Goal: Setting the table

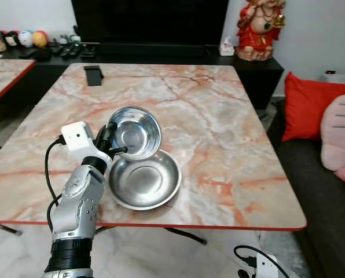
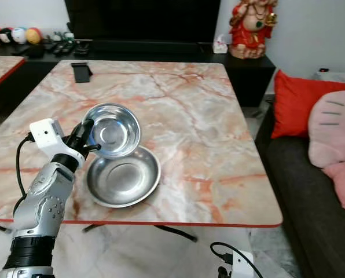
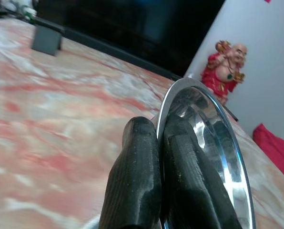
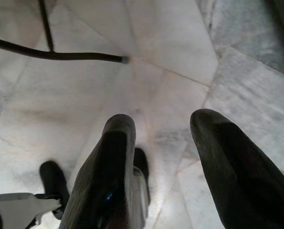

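Note:
One steel bowl is on the marble table [image 1: 219, 116] and another is held above it. The wider, shallower bowl [image 1: 145, 180] rests flat near the front edge. A smaller bowl [image 1: 135, 132] is lifted and tilted above its far rim, its lower edge close to or touching the wide bowl. My left gripper [image 1: 112, 142] is shut on the small bowl's left rim; in the left wrist view both black fingers [image 3: 137, 181] pinch the rim of the small bowl [image 3: 213, 138]. My right gripper [image 4: 161, 157] hangs open over the pale floor tiles, with nothing between its fingers.
A dark phone-like object [image 1: 93, 75] lies at the table's far left. A red statue [image 1: 259, 26] stands on the black cabinet behind. A sofa with a red cushion [image 1: 314, 107] and pink plush [image 1: 341, 130] runs along the right. A second marble table [image 1: 4, 72] is at the left.

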Available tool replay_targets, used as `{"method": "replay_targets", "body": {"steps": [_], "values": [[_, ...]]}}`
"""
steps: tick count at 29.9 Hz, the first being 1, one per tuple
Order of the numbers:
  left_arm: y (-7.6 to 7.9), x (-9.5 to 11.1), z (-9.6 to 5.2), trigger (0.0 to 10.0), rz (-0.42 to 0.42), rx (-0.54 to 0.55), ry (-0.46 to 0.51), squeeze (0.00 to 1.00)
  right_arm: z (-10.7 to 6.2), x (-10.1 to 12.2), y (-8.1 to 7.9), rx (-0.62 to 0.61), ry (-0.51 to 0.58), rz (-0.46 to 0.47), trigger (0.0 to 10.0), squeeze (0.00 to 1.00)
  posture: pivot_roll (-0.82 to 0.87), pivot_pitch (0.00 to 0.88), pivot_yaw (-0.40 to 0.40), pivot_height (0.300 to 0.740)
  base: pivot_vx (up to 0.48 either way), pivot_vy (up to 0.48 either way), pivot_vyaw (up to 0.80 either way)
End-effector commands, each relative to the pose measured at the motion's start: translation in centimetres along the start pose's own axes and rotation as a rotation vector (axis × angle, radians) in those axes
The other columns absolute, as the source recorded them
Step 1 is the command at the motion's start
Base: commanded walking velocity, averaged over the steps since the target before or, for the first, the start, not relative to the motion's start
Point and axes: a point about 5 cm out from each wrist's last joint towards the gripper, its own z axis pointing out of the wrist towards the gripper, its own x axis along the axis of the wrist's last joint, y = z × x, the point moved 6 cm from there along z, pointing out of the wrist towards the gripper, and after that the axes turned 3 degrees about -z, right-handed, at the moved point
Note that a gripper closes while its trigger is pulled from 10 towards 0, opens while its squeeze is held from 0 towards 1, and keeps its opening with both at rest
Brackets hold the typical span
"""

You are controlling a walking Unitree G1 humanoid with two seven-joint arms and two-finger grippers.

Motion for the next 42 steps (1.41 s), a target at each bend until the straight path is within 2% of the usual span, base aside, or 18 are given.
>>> {"method": "replay_targets", "body": {"steps": [1,13,16,19,22,29,31,35,42], "values": [[0.5,0.7,0.2,10.0,0.006,-0.011,0.02,0.0,0.0,0.0,0.2,-0.003,-0.003,0.006,10.0,0.0,0.0,0.0,-0.022,0.74,0.0,-0.48,0.0],[-0.5,1.1,0.4,10.0,0.021,0.008,0.02,0.0,-0.1,-0.3,0.1,0.0,-0.014,0.004,10.0,0.0,0.0,0.0,-0.021,0.74,0.0,0.0,0.0],[-0.8,0.4,0.7,10.0,0.013,0.015,-0.041,0.0,-0.1,-0.6,0.0,0.001,-0.025,0.004,10.0,0.0,0.0,0.0,-0.02,0.74,0.0,0.0,0.0],[-1.3,-0.2,0.8,10.0,-0.017,0.028,-0.085,0.0,-0.1,-0.9,-0.2,0.003,-0.035,0.004,10.0,0.0,0.0,0.0,-0.019,0.74,0.0,0.0,0.0],[-2.0,-0.3,0.8,10.0,-0.11,0.055,-0.1,0.0,-0.1,-1.0,-0.4,0.005,-0.041,0.005,10.0,0.0,0.0,0.0,-0.017,0.74,0.0,0.0,0.0],[-2.6,-1.3,0.9,10.0,-0.227,0.072,-0.179,0.0,-0.1,-1.4,-1.0,0.012,-0.053,0.002,10.0,0.0,0.0,0.0,-0.015,0.74,0.0,0.0,0.0],[-2.4,-1.4,1.0,10.0,-0.297,0.065,-0.191,0.0,-0.1,-1.4,-1.1,0.012,-0.054,0.001,10.0,0.0,0.0,0.0,-0.015,0.74,0.0,0.0,0.0],[-0.9,-2.0,0.9,10.0,-0.303,-0.005,-0.239,0.0,-0.1,-1.4,-1.1,0.013,-0.057,0.0,10.0,0.0,0.0,0.0,-0.014,0.74,0.0,0.0,0.0],[0.0,-3.2,0.5,10.0,-0.281,-0.038,-0.311,0.0,-0.2,-1.7,-0.9,0.011,-0.064,0.0,10.0,0.0,0.0,0.0,-0.012,0.74,0.0,0.0,0.0]]}}
